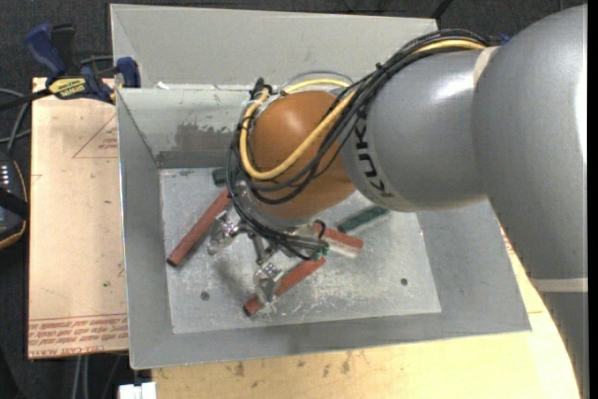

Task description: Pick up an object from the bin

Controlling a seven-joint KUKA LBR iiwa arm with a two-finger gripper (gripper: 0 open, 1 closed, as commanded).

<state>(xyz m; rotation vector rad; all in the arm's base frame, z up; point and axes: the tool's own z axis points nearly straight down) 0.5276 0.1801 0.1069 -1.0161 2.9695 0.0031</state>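
My gripper (pixel 245 257) hangs low over the middle of the bin floor, open, with bare floor between its two metal fingertips (pixel 222 235). A long red-brown stick (pixel 196 231) lies slanted just left of the left fingertip. A second red stick (pixel 288 281) lies slanted at the front, and the other fingertip sits against its lower end. A short red piece (pixel 342 241) lies to the right, partly under the wrist.
A dark green bar (pixel 363 218) lies right of the wrist, by the right wall. Another dark piece (pixel 200 172) rests near the back wall on the left. The arm and its orange cover hide the back middle of the bin.
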